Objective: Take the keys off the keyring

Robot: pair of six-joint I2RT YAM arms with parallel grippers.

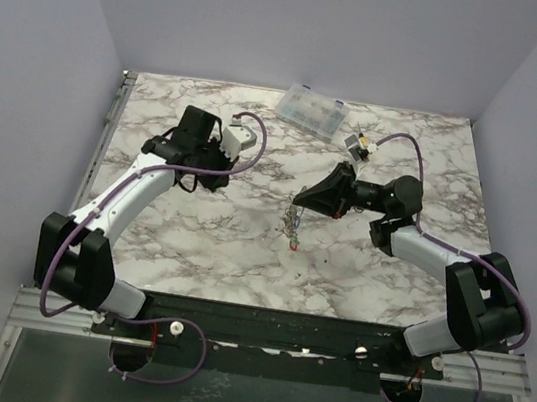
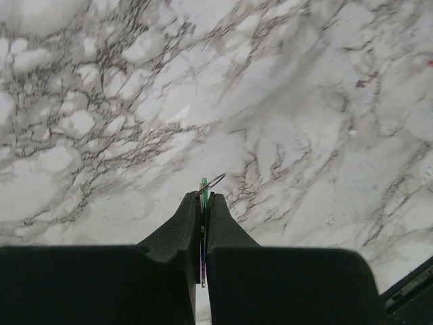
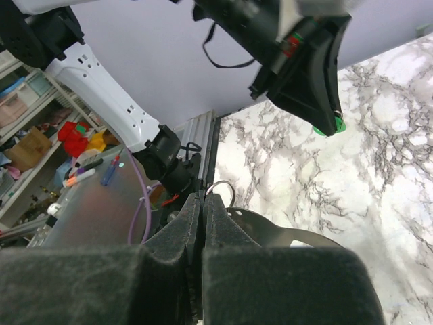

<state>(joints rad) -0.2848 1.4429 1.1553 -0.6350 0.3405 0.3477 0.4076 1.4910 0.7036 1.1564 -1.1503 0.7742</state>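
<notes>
Left gripper: jaws pinched together on a green-headed key, with a thin wire split ring sticking out at the tips, over the white-grey marble table. Right gripper: jaws clamped on the thin round wire keyring. In the top view the bunch of small keys sits just under the right gripper's tip at mid-table, red one lowest, apart from the left gripper.

top view overhead from behind; wrist views close, sharing table.
</notes>
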